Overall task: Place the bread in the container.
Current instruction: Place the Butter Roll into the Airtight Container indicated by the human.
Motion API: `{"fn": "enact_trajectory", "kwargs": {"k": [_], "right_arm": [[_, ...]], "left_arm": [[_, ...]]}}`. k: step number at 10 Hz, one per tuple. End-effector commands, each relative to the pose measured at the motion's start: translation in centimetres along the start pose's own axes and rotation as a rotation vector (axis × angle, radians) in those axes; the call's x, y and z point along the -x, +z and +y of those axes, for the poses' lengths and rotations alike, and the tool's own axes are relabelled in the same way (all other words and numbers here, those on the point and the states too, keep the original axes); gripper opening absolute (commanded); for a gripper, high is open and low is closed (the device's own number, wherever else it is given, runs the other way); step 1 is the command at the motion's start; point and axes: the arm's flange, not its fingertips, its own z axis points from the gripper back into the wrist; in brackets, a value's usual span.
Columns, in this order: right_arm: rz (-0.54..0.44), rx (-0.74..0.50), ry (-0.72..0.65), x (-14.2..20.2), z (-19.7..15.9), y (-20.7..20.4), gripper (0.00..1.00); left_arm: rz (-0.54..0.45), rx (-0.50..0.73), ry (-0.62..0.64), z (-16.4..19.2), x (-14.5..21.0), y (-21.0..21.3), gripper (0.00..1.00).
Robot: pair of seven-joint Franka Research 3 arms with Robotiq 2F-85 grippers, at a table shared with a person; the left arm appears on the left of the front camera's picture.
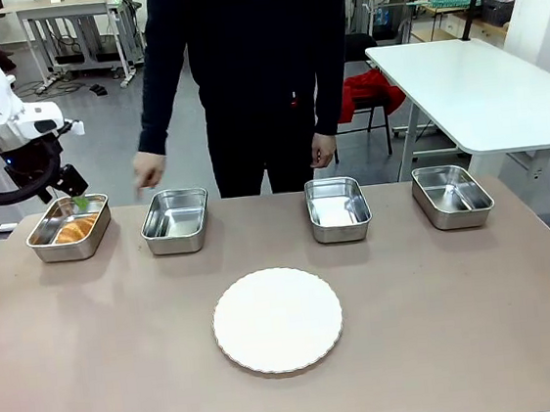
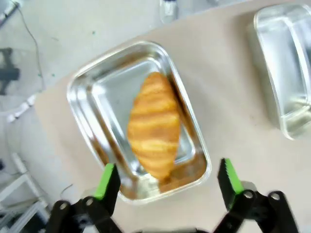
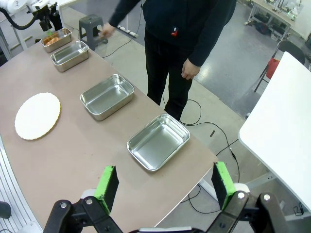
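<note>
The bread (image 2: pixel 154 127) lies inside the container (image 2: pixel 85 85), the end pan of the row, directly below the left gripper (image 2: pixel 167 178), whose green-padded fingers stand wide apart with nothing between them. The left wrist view shows the whole ridged croissant lengthwise on the pan floor; from the front, its top shows plainly over the pan wall. The right gripper (image 3: pixel 165 185), jaws likewise apart and empty, hangs beyond the far end of that row. The white plate (image 1: pixel 278 320) sits nearer the robot than the container. A person's hand (image 1: pixel 147 169) hangs just behind the neighbouring pan (image 1: pixel 175 219).
</note>
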Motion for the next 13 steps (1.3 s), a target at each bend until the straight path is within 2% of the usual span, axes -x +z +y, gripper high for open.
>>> {"fn": "enact_trajectory", "kwargs": {"k": [1,3,5,8,9,10,11,13], "right_arm": [[-0.015,-0.001,0.004,-0.1,0.1,0.0,1.00],[-0.015,-0.001,0.004,-0.1,0.1,0.0,1.00],[-0.015,-0.001,0.004,-0.1,0.1,0.0,1.00],[-0.015,-0.001,0.004,-0.1,0.1,0.0,1.00],[-0.015,-0.001,0.004,-0.1,0.1,0.0,1.00],[-0.015,-0.001,0.004,-0.1,0.1,0.0,1.00],[-0.015,-0.001,0.004,-0.1,0.1,0.0,1.00],[-0.015,-0.001,0.004,-0.1,0.1,0.0,1.00]], "left_arm": [[-0.061,-0.057,0.061,-4.7,5.4,3.9,1.00],[-0.138,-0.053,0.089,-7.6,10.0,7.0,1.00],[-0.193,-0.091,0.132,-9.8,14.1,8.0,1.00],[-0.190,-0.084,0.127,-12.7,18.2,8.0,1.00],[-0.171,-0.105,0.112,-12.9,18.6,7.7,1.00],[-0.127,-0.137,0.164,-12.7,18.1,6.9,1.00],[-0.192,-0.083,0.108,-12.0,16.2,8.9,1.00],[-0.192,-0.083,0.108,-12.0,16.2,8.9,1.00]]}}
